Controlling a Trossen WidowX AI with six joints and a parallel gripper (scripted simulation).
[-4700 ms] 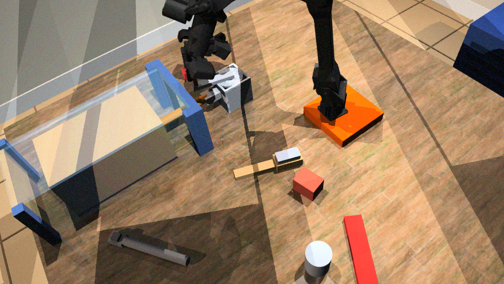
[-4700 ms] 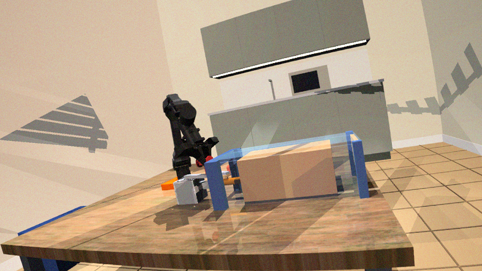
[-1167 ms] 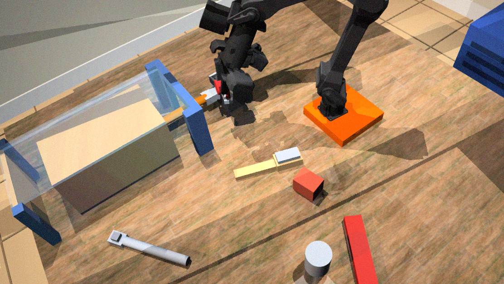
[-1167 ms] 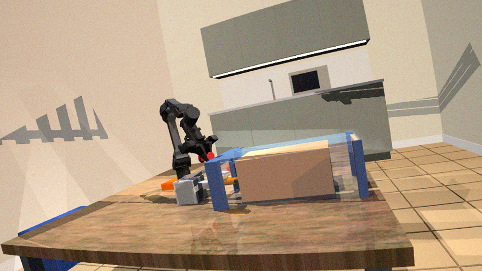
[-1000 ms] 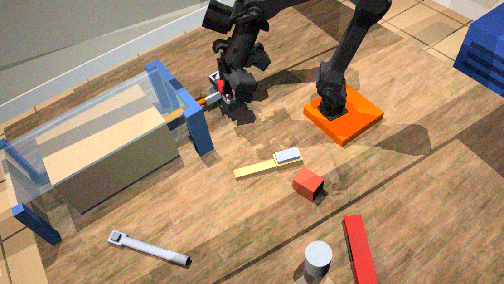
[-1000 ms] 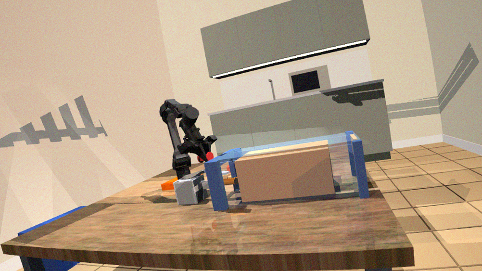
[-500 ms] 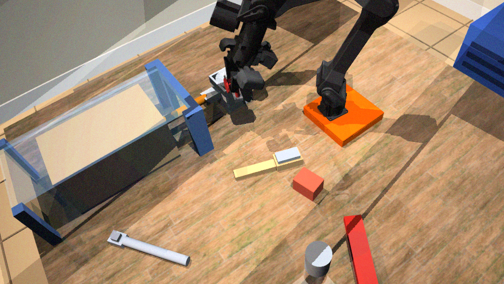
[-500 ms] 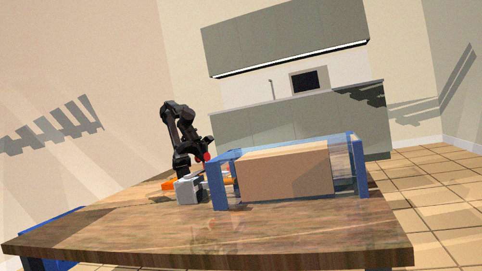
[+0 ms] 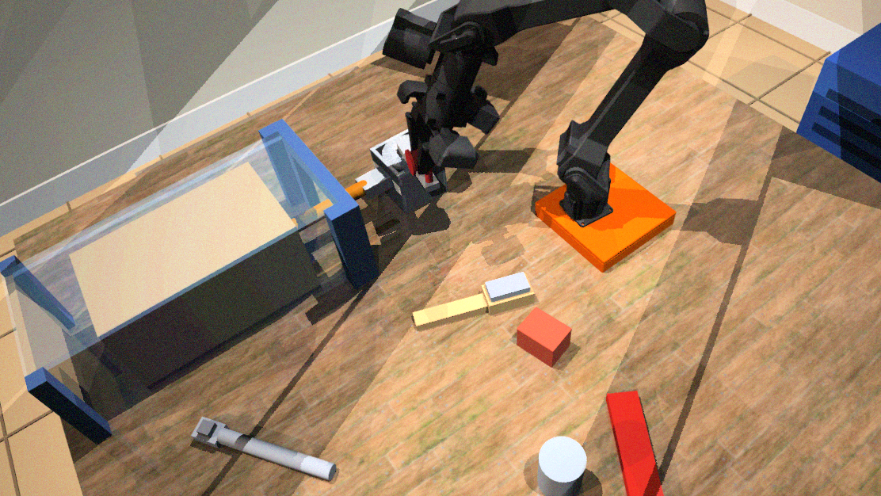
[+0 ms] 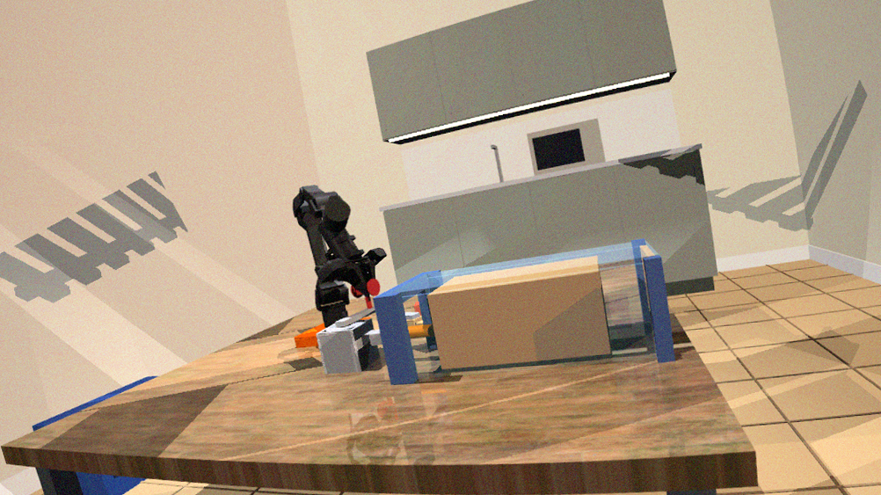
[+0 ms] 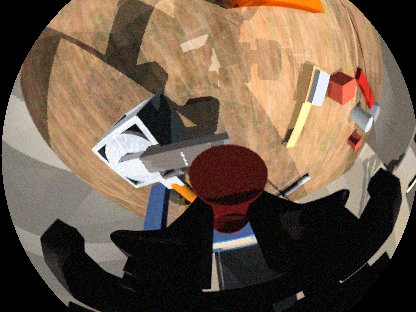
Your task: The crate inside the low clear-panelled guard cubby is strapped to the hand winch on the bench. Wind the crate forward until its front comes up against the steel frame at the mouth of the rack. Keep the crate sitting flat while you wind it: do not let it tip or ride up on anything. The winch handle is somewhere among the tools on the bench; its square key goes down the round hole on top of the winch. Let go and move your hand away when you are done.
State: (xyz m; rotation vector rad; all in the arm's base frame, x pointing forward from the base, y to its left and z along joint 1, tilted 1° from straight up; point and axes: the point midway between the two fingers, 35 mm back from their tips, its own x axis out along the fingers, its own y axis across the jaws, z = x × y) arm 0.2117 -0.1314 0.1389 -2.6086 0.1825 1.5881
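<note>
My gripper [image 9: 413,154] [image 10: 366,291] [image 11: 224,187] is shut on the red knob of the winch handle [image 11: 185,155] [image 10: 359,315]. The handle's grey arm lies across the top of the winch [image 9: 411,193] [image 10: 340,350] [image 11: 122,145], reaching from the drum to the knob. Its key is hidden. The tan crate [image 9: 184,240] [image 10: 517,319] sits flat inside the clear cubby. An orange strap [image 9: 356,188] [image 10: 420,330] [image 11: 184,192] runs from it through the blue frame [image 9: 351,246] [image 10: 398,337] [image 11: 156,205] to the winch. A gap shows between crate front and frame.
A yellow tool with a pale block [image 9: 508,286] [image 11: 300,122], a red block [image 9: 543,335] [image 11: 342,89], a red bar [image 9: 628,425], a grey cylinder [image 9: 561,459] and a grey rod tool [image 9: 265,449] lie on the bench. The arm stands on an orange base [image 9: 641,209].
</note>
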